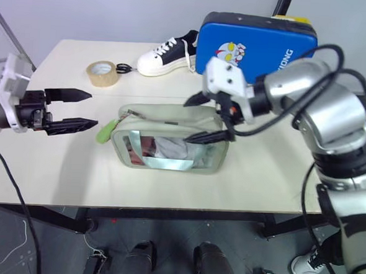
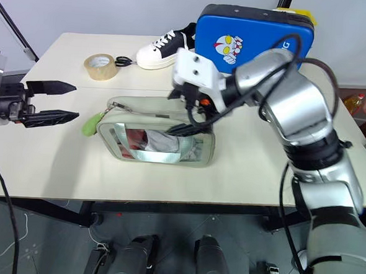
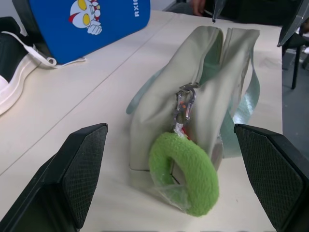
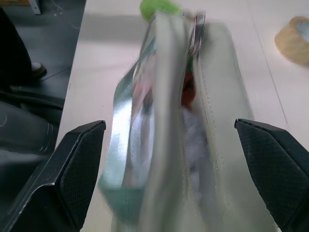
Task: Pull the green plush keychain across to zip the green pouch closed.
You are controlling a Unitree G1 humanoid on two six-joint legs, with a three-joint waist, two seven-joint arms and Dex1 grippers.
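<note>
The left gripper (image 1: 79, 110) has its two black fingers spread wide, empty, level with the table and just short of the green plush keychain (image 1: 104, 132). The right gripper (image 1: 204, 118) also has its fingers spread, one on each side of the green pouch (image 1: 170, 136) at its other end, gripping nothing. The keychain (a fuzzy lime ring on a metal clip) hangs at the pouch's left end, resting on the table (image 1: 261, 179). The zipper gapes along the top. Behind stand a tape roll (image 1: 103, 74), a sneaker (image 1: 166, 54) and a blue case (image 1: 257, 45).
</note>
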